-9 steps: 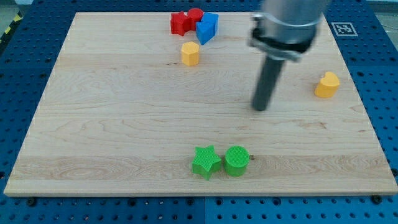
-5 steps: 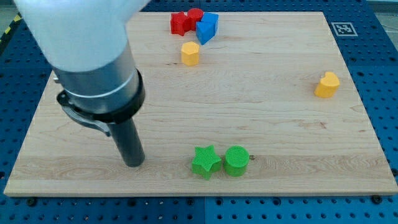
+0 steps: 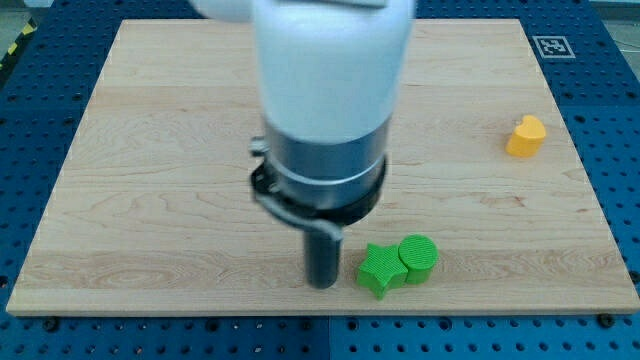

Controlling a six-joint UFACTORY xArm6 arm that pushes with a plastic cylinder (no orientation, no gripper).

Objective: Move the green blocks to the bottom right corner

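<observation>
Green star block [image 3: 381, 269] touching green cylinder block [image 3: 418, 257] | my tip [image 3: 322, 284] sitting just left of star | claw: none fitted | yellow block [image 3: 526, 136] lying far right on worktop [image 3: 150, 150]

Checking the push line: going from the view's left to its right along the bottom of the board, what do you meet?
My tip → green star block → green round block, with the yellow block farthest right but higher up.

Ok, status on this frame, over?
My tip down at green star, its left side. Green cylinder touching star's right. Path toward bottom right clear.
</observation>
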